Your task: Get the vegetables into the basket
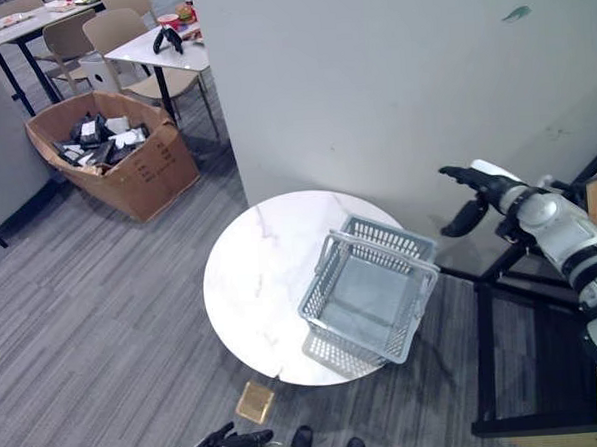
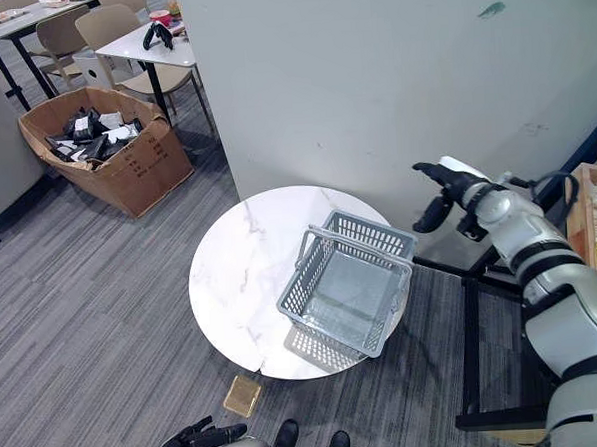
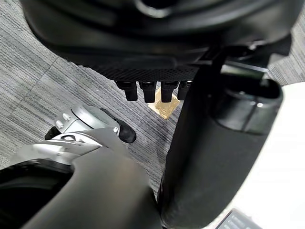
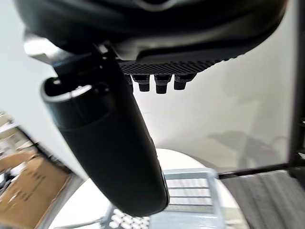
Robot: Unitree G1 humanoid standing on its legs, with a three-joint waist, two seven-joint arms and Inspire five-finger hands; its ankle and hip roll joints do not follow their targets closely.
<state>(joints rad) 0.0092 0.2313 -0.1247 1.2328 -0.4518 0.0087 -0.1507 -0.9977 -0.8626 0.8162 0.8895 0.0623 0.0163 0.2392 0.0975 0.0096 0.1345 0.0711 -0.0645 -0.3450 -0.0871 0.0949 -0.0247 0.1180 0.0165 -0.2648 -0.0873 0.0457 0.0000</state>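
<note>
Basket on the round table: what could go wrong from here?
1. The basket sits at the round table's right edge, one corner seemingly overhanging; a hard drop or nudge might tip it off.
2. The right hand, open and holding nothing, is raised near the wall; a swing could graze it.
3. The black frame stands close to the basket, so a reach from the right may clip it.

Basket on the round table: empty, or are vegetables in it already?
Empty. The grey basket stands upright on the white round table, and its bare bottom shows through the open top, with a handle raised above its rim.
</note>
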